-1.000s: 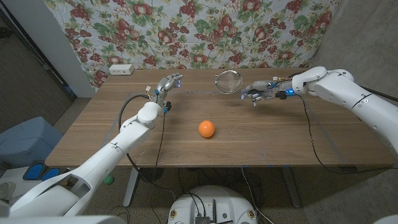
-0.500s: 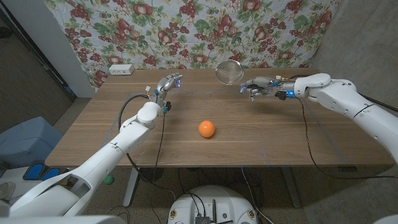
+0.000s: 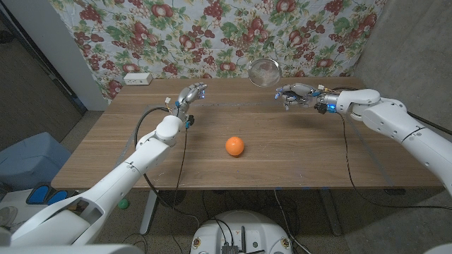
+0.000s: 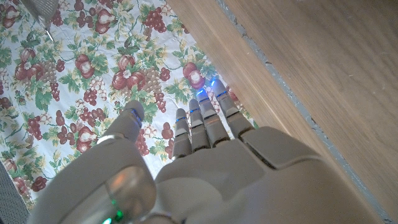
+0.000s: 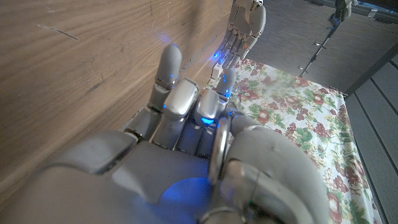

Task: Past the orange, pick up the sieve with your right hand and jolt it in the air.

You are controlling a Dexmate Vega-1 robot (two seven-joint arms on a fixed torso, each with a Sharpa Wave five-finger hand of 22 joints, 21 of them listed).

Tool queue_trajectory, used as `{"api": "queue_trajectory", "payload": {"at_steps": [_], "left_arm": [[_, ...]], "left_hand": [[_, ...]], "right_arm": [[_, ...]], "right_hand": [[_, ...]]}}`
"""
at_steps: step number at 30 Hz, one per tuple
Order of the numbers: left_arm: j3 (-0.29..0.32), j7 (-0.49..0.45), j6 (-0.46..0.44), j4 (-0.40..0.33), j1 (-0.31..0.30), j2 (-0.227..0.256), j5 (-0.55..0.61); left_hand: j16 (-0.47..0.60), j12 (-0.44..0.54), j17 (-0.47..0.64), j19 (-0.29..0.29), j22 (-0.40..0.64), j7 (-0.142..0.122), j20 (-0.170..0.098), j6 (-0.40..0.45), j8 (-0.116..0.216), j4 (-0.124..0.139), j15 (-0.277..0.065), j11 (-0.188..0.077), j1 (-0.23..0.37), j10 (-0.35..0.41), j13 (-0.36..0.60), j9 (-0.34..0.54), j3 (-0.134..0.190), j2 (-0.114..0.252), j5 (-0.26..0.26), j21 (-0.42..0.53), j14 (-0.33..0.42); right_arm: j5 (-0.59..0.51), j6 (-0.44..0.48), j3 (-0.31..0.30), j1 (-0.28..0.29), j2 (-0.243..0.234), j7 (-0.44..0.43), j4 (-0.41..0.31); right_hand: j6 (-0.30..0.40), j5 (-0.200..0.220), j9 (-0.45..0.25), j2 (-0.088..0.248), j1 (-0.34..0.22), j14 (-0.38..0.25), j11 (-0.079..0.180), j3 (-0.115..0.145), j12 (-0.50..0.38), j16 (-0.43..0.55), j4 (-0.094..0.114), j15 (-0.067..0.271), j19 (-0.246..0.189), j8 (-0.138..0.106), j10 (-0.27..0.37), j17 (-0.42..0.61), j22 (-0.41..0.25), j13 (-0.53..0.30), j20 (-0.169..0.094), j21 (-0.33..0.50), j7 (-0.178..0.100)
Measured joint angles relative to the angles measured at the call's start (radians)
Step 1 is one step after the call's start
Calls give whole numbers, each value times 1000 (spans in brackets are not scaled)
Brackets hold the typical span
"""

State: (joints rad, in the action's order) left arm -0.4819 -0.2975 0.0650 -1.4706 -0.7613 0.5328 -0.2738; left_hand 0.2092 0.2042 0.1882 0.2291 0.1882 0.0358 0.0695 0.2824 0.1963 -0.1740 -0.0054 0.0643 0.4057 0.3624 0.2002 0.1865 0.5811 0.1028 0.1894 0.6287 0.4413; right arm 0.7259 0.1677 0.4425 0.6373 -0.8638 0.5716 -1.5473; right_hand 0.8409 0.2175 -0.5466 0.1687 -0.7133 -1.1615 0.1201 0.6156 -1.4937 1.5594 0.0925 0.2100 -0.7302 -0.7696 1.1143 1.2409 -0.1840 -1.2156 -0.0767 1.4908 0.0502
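Observation:
A round metal sieve [image 3: 263,71] hangs in the air over the table's far edge, beyond the orange [image 3: 235,146]. My right hand [image 3: 298,94] grips its handle, and in the right wrist view the handle's metal loop [image 5: 219,146] runs between the curled fingers [image 5: 186,99]. The orange lies on the wooden table [image 3: 296,152] near the middle, closer to me than the sieve. My left hand [image 3: 191,94] is at the far left of the table with fingers apart, holding nothing; in the left wrist view its fingers [image 4: 208,121] stretch out beside the table.
A white box [image 3: 138,78] lies at the table's far left corner. A floral cloth [image 3: 226,35] hangs behind the table. Cables [image 3: 349,152] trail from both wrists over the tabletop. My left hand [image 5: 245,25] also appears across the table in the right wrist view.
My right hand has lifted the sieve higher and carried it slightly to the right. The left hand and the orange have stayed where they were.

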Motion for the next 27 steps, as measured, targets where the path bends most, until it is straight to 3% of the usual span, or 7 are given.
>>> {"api": "queue_trajectory", "payload": {"at_steps": [12, 27], "left_arm": [[1, -7, -3, -13, -7, 2, 2], [5, -15, -11, -34, -20, 7, 4]], "left_hand": [[0, 0, 0, 0, 0, 0, 0, 0, 0, 0, 0, 0, 0, 0, 0, 0, 0, 0, 0, 0, 0], [0, 0, 0, 0, 0, 0, 0, 0, 0, 0, 0, 0, 0, 0, 0, 0, 0, 0, 0, 0, 0]], "right_arm": [[7, -3, 0, 1, -7, 2, 0], [-57, 125, 64, -66, -43, 27, -40]], "right_hand": [[0, 0, -1, 0, 0, 0, 0, 0, 0, 0, 0, 0, 0, -5, 0, 0, 3, 7, 0, 0, 0], [0, 0, 5, 0, 0, 0, 0, 3, 4, 0, -3, 0, 0, -5, 0, 0, 3, 12, 0, 0, 0]]}}
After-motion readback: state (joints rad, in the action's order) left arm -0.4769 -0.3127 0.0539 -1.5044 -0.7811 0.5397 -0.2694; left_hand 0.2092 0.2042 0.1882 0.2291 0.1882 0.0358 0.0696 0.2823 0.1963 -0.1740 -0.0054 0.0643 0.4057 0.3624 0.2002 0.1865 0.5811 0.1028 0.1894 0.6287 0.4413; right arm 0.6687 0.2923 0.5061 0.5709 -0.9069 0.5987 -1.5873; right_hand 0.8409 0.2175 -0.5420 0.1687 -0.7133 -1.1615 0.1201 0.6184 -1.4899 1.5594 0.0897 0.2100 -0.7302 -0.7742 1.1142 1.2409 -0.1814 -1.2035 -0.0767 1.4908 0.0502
